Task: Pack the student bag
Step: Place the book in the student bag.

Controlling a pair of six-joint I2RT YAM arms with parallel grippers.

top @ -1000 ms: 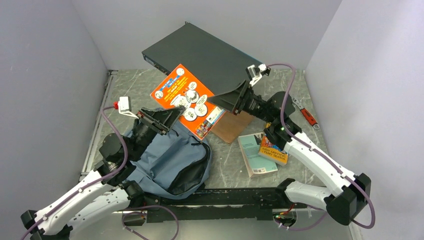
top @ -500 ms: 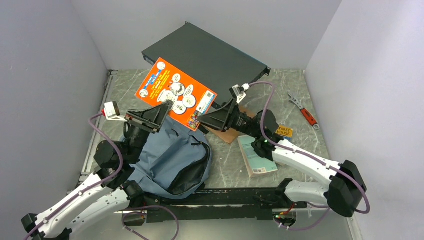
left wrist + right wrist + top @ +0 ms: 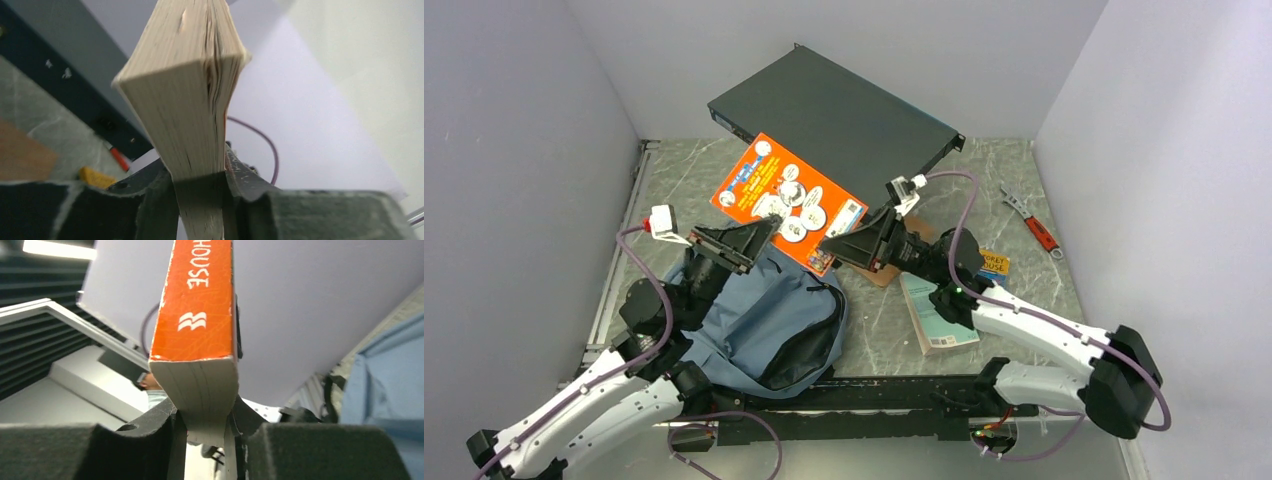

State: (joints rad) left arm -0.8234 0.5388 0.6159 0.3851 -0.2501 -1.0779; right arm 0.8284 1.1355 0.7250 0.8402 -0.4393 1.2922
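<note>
The student bag (image 3: 754, 320), light blue-grey with black straps, lies open on the table in front of the left arm; its fabric (image 3: 392, 375) also shows in the right wrist view. An orange book (image 3: 789, 198) with round pictures on its cover hangs tilted above the bag's far edge. My left gripper (image 3: 759, 233) is shut on the book's lower left edge, and its page block (image 3: 185, 95) sits clamped between the left gripper's (image 3: 200, 175) jaws. My right gripper (image 3: 829, 245) is shut on the lower right corner, with the orange spine (image 3: 200, 315) rising from the right gripper (image 3: 205, 415).
A dark flat metal box (image 3: 834, 105) leans at the back. A brown board (image 3: 889, 268), a teal book (image 3: 934, 312) and a small orange-yellow book (image 3: 992, 264) lie right of the bag. A red-handled wrench (image 3: 1032, 222) lies by the right wall.
The right gripper came in from the right and closed on the orange book's lower right corner. The book, held by the left gripper throughout, swung left and up, then settled back slightly right.
</note>
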